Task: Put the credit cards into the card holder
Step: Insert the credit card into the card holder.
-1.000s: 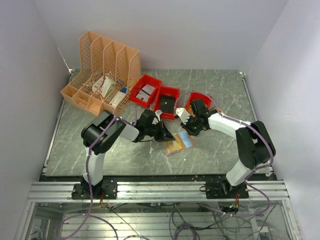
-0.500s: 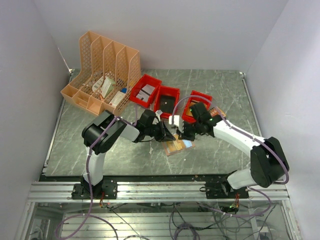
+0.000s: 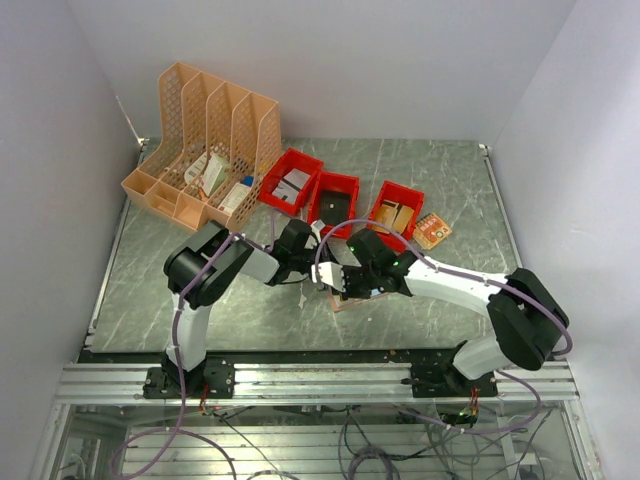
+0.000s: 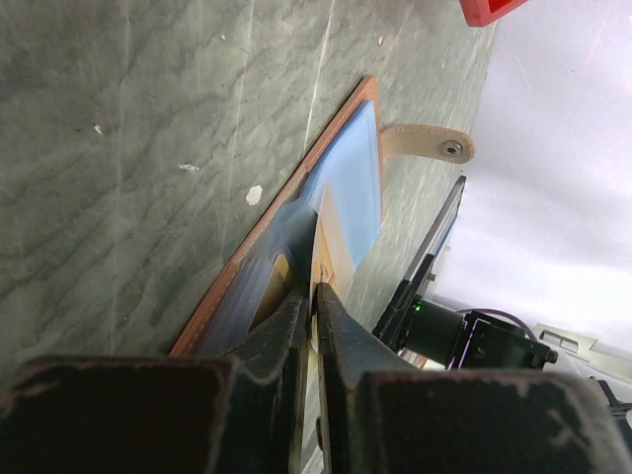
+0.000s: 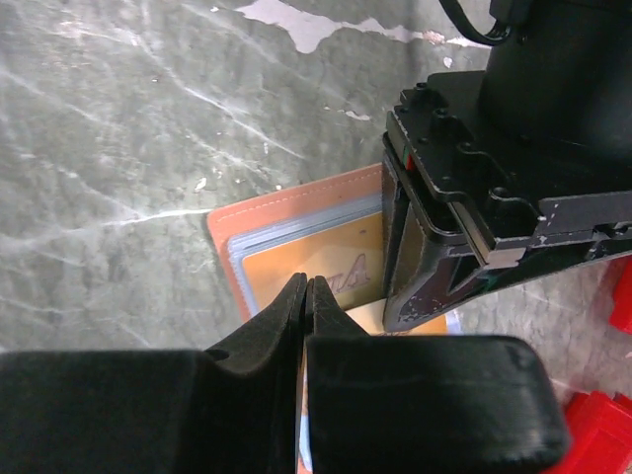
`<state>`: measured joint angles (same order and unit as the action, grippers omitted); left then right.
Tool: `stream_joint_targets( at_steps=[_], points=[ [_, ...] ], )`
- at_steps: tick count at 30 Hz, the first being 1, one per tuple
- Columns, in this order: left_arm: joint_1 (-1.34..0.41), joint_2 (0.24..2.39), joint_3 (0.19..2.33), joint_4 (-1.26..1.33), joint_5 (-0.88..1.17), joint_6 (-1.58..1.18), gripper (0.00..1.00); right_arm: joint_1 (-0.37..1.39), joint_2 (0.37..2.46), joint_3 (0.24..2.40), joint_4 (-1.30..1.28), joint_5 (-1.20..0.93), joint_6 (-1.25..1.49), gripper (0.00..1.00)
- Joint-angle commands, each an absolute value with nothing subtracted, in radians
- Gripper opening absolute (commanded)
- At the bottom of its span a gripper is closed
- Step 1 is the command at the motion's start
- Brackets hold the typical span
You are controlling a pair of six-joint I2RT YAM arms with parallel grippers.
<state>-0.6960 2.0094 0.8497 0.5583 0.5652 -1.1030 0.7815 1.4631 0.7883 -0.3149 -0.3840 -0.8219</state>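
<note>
At the left edge of the holder (image 5: 286, 205), the left pincer (image 4: 314, 288) is squeezed to a sliver on a thin raised leaf of it, seemingly to lift a pocket open. The holder lies open and flat on the bench (image 5: 118, 118), its long axis running away from that pincer. Its salmon rim frames bluish sleeves, an orange card (image 5: 281, 255) shows inside, and the snap strap (image 4: 425, 143) is flung outward. Directly over the holder's face hangs the right pincer (image 5: 306, 281), tips pressed together; whether a card sits between them I cannot tell.
</note>
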Motion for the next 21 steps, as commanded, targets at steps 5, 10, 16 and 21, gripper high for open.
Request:
stream_joint_targets(
  at_steps=[5,10,16,21],
  points=[
    [-0.703,2.054,0.841,0.495,0.524,-1.071,0.18,0.814,1.529,0.805,-0.27,-0.243,-0.785,0.0],
    [-0.703,2.052,0.835,0.493,0.525,-1.068,0.22,0.814,1.538,0.81,-0.312,-0.186,-0.8,0.0],
    [-0.702,2.047,0.838,0.472,0.522,-1.059,0.3,0.812,1.548,0.808,-0.33,-0.128,-0.806,0.0],
    [-0.701,2.041,0.84,0.46,0.522,-1.054,0.33,0.797,1.538,0.803,-0.331,-0.106,-0.807,0.0]
  ],
)
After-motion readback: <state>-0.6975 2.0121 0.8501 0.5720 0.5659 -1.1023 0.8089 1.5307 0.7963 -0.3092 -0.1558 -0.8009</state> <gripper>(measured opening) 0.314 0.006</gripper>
